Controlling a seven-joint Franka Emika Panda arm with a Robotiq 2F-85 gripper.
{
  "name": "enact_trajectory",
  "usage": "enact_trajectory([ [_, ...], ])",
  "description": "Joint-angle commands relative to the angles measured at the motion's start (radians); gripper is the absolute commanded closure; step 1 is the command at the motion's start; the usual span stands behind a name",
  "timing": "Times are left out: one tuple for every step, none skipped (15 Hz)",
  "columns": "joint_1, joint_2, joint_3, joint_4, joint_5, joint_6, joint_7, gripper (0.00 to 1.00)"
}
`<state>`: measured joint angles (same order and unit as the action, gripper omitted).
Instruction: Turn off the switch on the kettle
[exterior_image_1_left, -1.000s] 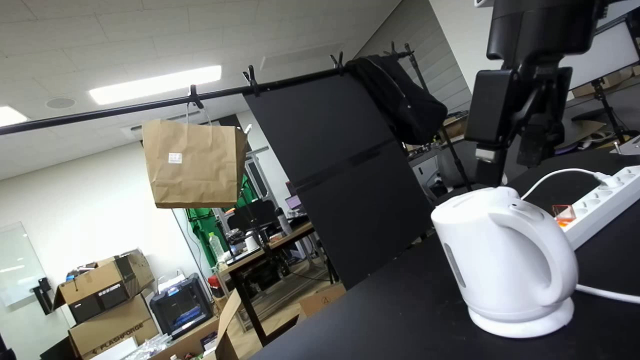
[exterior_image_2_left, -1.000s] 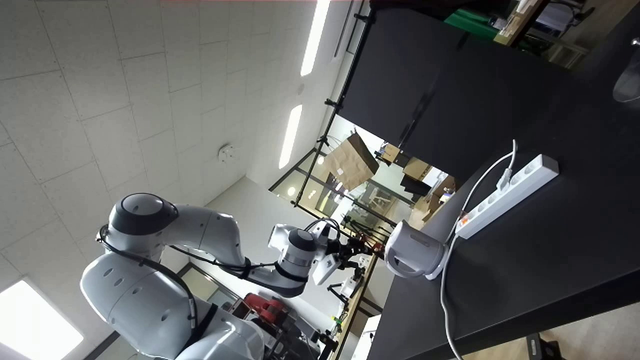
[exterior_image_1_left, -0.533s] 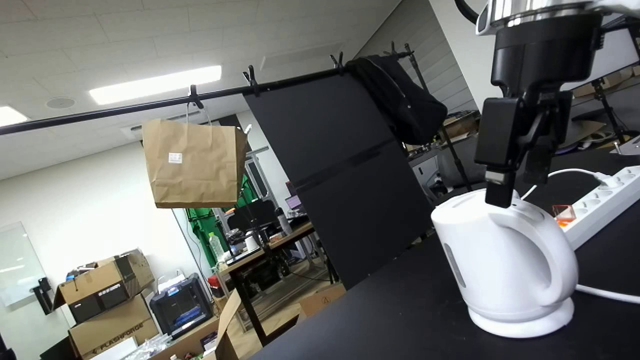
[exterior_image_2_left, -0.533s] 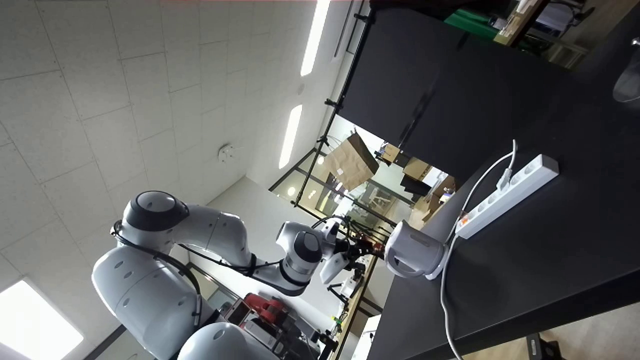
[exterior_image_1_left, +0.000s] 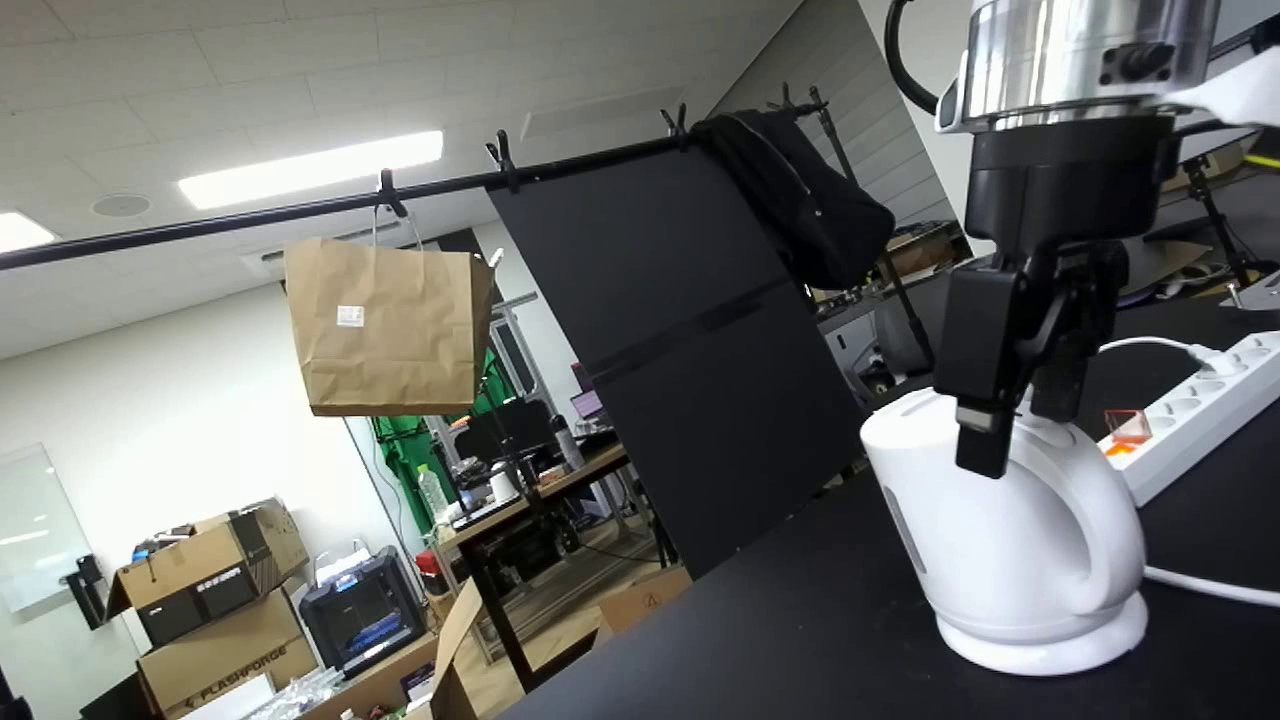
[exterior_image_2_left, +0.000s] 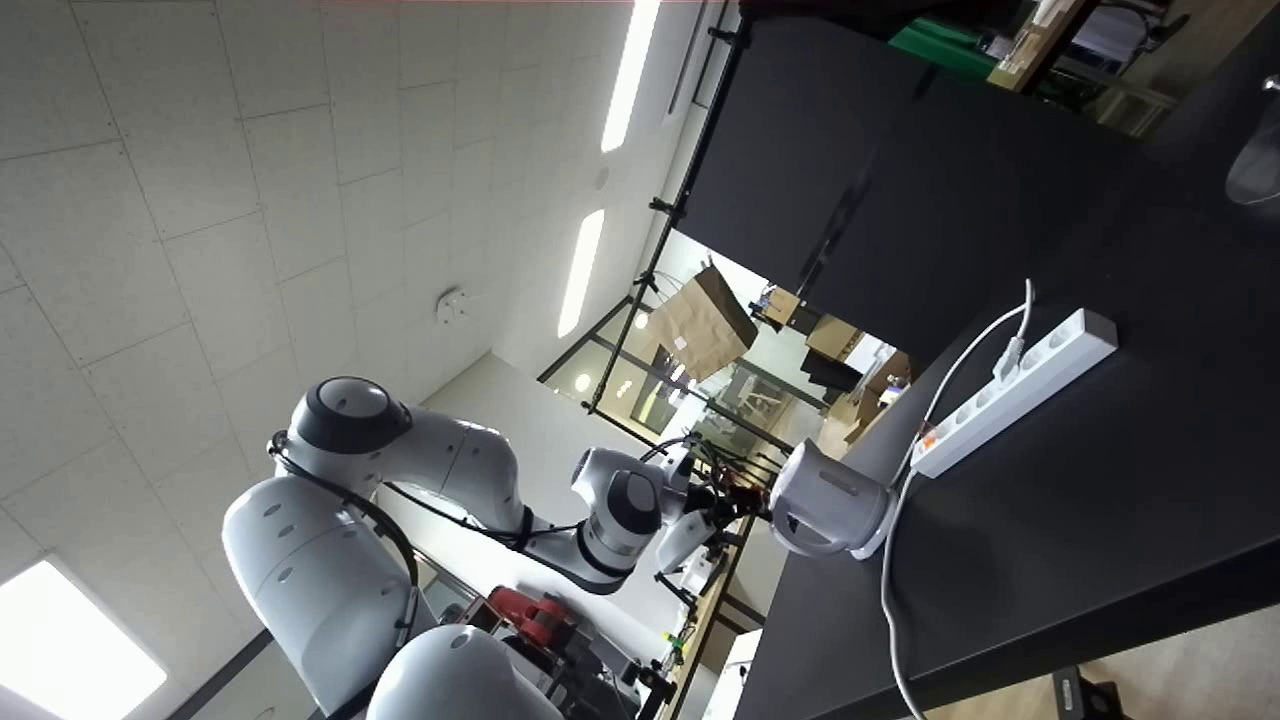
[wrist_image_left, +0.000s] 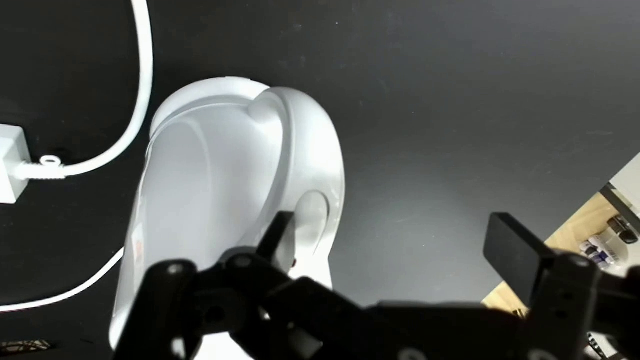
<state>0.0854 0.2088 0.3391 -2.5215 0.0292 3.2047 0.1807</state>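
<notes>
The white kettle (exterior_image_1_left: 1000, 560) stands on its round base on the black table in both exterior views; it shows in an exterior view (exterior_image_2_left: 825, 495) and from above in the wrist view (wrist_image_left: 200, 165). An oval area (wrist_image_left: 312, 217) lies on top of its handle, with a small red spot near it. My gripper (exterior_image_1_left: 1018, 435) is open and points down at the kettle's top by the handle. In the wrist view (wrist_image_left: 392, 230) its left fingertip overlaps the handle beside the oval; contact cannot be told. The right finger is over the table, off the kettle.
A white power strip (exterior_image_1_left: 1215, 405) with an orange-red switch (exterior_image_2_left: 930, 440) lies beside the kettle. White cords (wrist_image_left: 142, 75) run over the black table (exterior_image_1_left: 780, 610) near the base. A black panel (exterior_image_1_left: 720, 400) hangs behind.
My gripper has moved down to the kettle's top and handle, and the arm has come forward with it. The kettle's upper body has shifted very slightly; its base stays in place.
</notes>
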Motion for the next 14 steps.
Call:
enact_trajectory([
  [0.049,0.03,-0.039,0.037,0.021,0.012,-0.021,0.0],
  [0.06,0.032,-0.051,0.04,-0.004,0.014,0.004,0.0],
  [0.071,0.031,-0.06,0.042,-0.004,0.015,0.004,0.0],
  [0.08,0.031,-0.067,0.044,-0.003,0.016,0.004,0.0],
  [0.091,0.029,-0.076,0.045,-0.003,0.017,0.004,0.0],
  [0.101,0.026,-0.085,0.044,-0.003,0.018,0.004,0.0],
  [0.112,0.022,-0.096,0.043,-0.002,0.019,0.004,0.0],
  [0.125,0.014,-0.109,0.041,-0.002,0.019,0.004,0.0],
  [0.141,0.008,-0.125,0.039,-0.003,0.02,0.004,0.0],
  [0.158,-0.004,-0.142,0.037,-0.003,0.015,0.004,0.0],
  [0.177,-0.013,-0.163,0.035,-0.004,0.012,0.005,0.0],
  [0.193,-0.019,-0.178,0.035,-0.003,0.011,0.006,0.0],
  [0.211,-0.028,-0.196,0.036,-0.003,0.006,0.007,0.0],
  [0.224,-0.032,-0.208,0.037,-0.003,0.005,0.008,0.0],
])
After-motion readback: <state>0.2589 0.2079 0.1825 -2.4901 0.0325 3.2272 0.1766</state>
